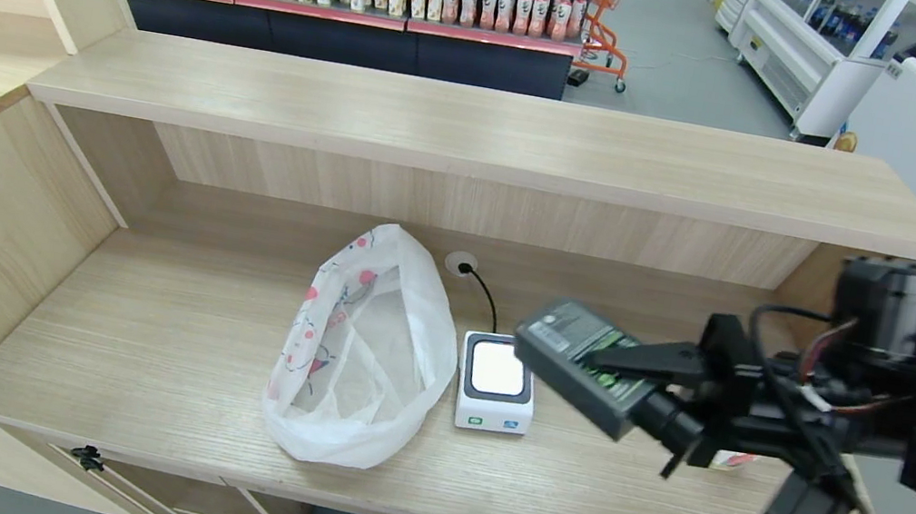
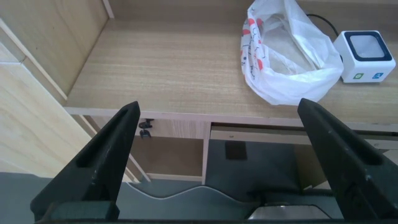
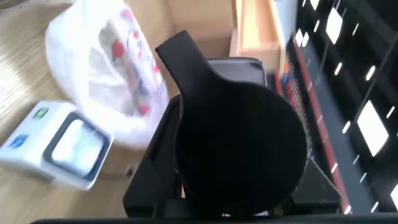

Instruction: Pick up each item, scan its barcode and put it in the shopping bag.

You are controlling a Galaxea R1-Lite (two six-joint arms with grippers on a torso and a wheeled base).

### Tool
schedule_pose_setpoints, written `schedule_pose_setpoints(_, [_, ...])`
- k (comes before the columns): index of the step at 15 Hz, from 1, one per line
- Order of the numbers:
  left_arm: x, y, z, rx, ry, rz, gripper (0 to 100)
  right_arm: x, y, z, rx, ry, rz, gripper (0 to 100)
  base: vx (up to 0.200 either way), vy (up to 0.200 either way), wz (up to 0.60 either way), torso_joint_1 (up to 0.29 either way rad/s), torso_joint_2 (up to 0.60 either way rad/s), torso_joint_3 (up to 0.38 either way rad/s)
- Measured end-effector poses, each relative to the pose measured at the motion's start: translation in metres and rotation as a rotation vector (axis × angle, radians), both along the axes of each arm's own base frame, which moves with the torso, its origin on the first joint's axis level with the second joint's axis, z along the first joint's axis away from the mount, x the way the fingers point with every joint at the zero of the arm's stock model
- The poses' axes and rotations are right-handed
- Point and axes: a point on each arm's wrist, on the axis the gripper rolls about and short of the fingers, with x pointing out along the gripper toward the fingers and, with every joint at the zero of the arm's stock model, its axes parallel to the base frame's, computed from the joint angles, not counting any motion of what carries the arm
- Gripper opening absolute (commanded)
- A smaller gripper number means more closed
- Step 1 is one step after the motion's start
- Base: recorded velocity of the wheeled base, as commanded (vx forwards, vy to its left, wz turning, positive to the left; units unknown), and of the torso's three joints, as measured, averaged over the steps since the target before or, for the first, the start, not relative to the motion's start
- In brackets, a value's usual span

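right pincer is clamped on a flat dark box, held tilted at 3 o'clock of the barcode scanner, probably to present its code. shopping bag lies mouth-open at the scanner's 9 o'clock on the bench, ready for loading. left pincer hangs wide open, empty.

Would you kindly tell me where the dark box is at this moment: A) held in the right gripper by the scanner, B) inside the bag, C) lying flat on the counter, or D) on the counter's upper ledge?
A: the right gripper is shut on the box, holding it off the counter close by the scanner, to the right of the bag.
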Motion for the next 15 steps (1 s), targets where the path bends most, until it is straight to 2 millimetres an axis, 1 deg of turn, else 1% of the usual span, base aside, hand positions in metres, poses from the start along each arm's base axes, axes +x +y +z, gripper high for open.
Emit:
schedule_pose_setpoints(1, [0.000,0.000,0.000,0.000,0.000,0.000,100,-0.009,-0.021,0.009,0.021,0.079,-0.080,0,0.000,0.000,0.00,0.000,0.00,0.000])
schedule_pose_setpoints(2, [0.000,0.000,0.000,0.000,0.000,0.000,100,-0.022,-0.038,0.014,0.035,0.197,-0.122,0,0.000,0.000,0.00,0.000,0.00,0.000])
schedule_pose_setpoints(4, [0.000,0.000,0.000,0.000,0.000,0.000,100,-0.056,-0.067,0.019,0.081,0.558,-0.171,0,0.000,0.000,0.00,0.000,0.00,0.000])
schedule_pose_setpoints(5, [0.000,0.000,0.000,0.000,0.000,0.000,100,-0.069,-0.078,0.024,0.127,0.723,-0.208,0,0.000,0.000,0.00,0.000,0.00,0.000])
schedule_pose_setpoints(7, [0.000,0.000,0.000,0.000,0.000,0.000,100,-0.082,-0.090,0.030,0.210,0.960,-0.297,0,0.000,0.000,0.00,0.000,0.00,0.000])
schedule_pose_setpoints(9, [0.000,0.000,0.000,0.000,0.000,0.000,100,-0.088,-0.096,0.034,0.329,1.288,-0.422,0,0.000,0.000,0.00,0.000,0.00,0.000])
schedule_pose_setpoints(11, [0.000,0.000,0.000,0.000,0.000,0.000,100,-0.086,-0.099,0.039,0.510,1.606,-0.554,0,0.000,0.000,0.00,0.000,0.00,0.000])
schedule_pose_setpoints(12, [0.000,0.000,0.000,0.000,0.000,0.000,100,-0.081,-0.101,0.044,0.634,1.713,-0.608,0,0.000,0.000,0.00,0.000,0.00,0.000])
schedule_pose_setpoints(13, [0.000,0.000,0.000,0.000,0.000,0.000,100,-0.074,-0.102,0.049,0.804,1.812,-0.665,0,0.000,0.000,0.00,0.000,0.00,0.000])
schedule_pose_setpoints(15, [0.000,0.000,0.000,0.000,0.000,0.000,100,-0.055,-0.098,0.052,1.111,1.919,-0.721,0,0.000,0.000,0.00,0.000,0.00,0.000])
